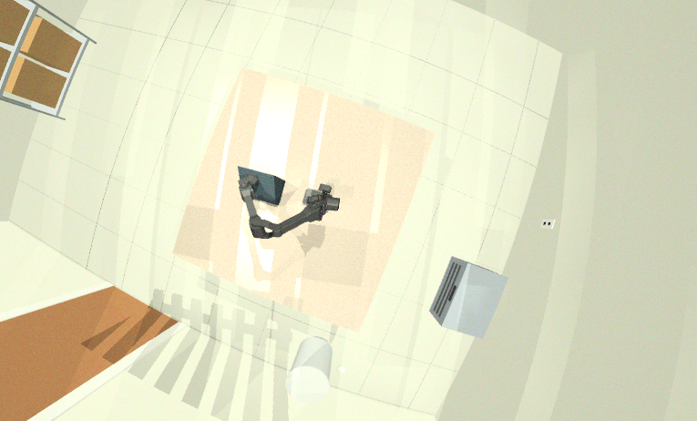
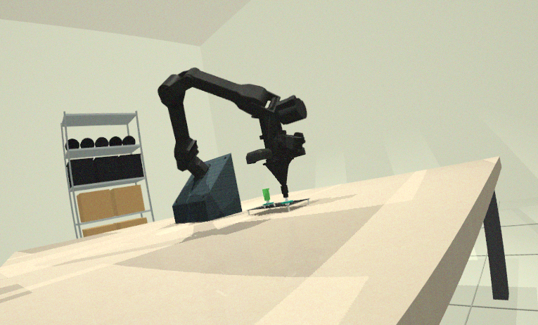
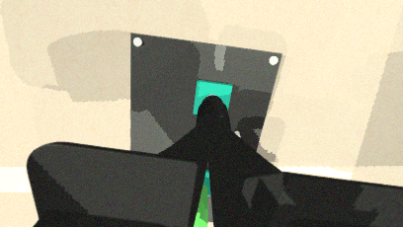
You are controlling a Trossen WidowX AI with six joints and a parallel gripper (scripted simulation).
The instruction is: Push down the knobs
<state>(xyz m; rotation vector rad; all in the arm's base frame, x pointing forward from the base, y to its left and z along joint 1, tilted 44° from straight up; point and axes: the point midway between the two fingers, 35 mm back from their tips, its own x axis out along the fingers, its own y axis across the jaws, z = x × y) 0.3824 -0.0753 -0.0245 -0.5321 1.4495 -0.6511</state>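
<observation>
The dark circuit board point(image 1: 308, 195) point(image 2: 301, 200) point(image 3: 148, 89) stands on short pale legs. A green knob point(image 2: 266, 194) point(image 3: 201, 212) stands upright above one teal potentiometer point(image 2: 269, 204), with a short pale shaft showing between them. The other teal potentiometer point(image 2: 288, 202) point(image 3: 214, 89) is directly under my gripper point(image 2: 285, 195) point(image 3: 210, 128). The gripper is shut, pointing down, with nothing seen between its fingers. A small pale part shows between the fingertips and this potentiometer; whether it is shaft or knob, and whether the tips touch it, I cannot tell. Its knob is not clearly visible.
The arm's dark blue wedge base point(image 1: 268, 189) point(image 2: 222, 193) stands on the table point(image 1: 403, 157) point(image 2: 181, 290) close to the board. The green knob stands beside the fingers on the base side. A shelf rack point(image 2: 101, 151) stands behind, off the table.
</observation>
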